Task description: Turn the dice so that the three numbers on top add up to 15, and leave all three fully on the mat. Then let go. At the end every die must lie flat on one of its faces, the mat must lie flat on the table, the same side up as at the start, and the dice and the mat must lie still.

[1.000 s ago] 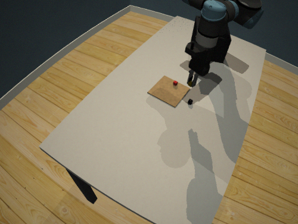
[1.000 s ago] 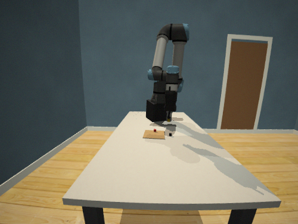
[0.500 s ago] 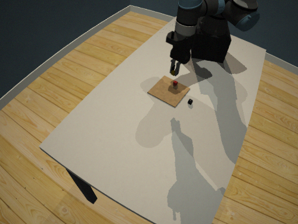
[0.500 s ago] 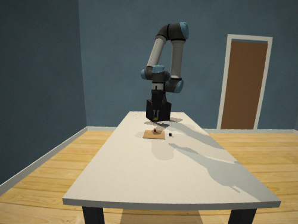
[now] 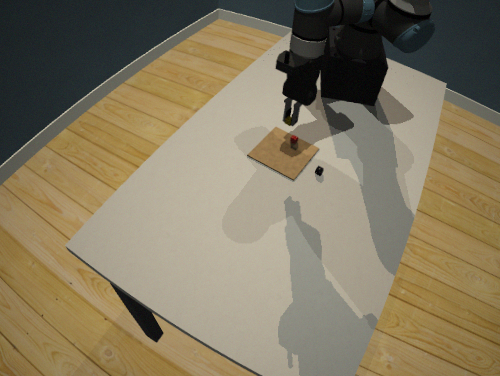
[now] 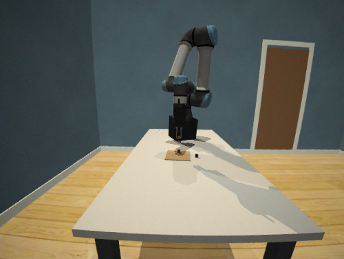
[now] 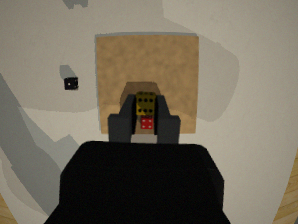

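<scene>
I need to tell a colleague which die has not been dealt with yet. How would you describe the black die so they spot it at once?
Start at the long white table and find the square brown mat near the arm's base. Just off the mat's side, on bare table, sits the small black die. It is the only die off the mat and untouched: the small red die lies on the mat, and the small yellow die is held in the jaws.
</scene>
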Robot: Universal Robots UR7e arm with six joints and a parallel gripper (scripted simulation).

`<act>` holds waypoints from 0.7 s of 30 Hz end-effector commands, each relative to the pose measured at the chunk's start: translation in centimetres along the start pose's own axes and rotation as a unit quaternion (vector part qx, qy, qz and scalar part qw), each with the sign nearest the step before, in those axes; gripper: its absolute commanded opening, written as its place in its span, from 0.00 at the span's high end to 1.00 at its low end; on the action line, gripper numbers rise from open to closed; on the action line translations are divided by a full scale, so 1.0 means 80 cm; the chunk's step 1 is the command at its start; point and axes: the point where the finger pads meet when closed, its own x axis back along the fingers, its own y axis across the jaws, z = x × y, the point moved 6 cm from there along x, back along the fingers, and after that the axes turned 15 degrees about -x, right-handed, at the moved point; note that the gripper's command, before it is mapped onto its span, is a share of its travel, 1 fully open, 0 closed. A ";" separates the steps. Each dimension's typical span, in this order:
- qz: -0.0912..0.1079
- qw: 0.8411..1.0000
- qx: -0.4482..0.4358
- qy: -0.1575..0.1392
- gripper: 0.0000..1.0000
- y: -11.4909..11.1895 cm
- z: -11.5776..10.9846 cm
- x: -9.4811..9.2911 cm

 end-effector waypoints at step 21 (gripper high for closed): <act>0.001 1.000 0.000 -0.001 0.66 0.001 -0.001 -0.045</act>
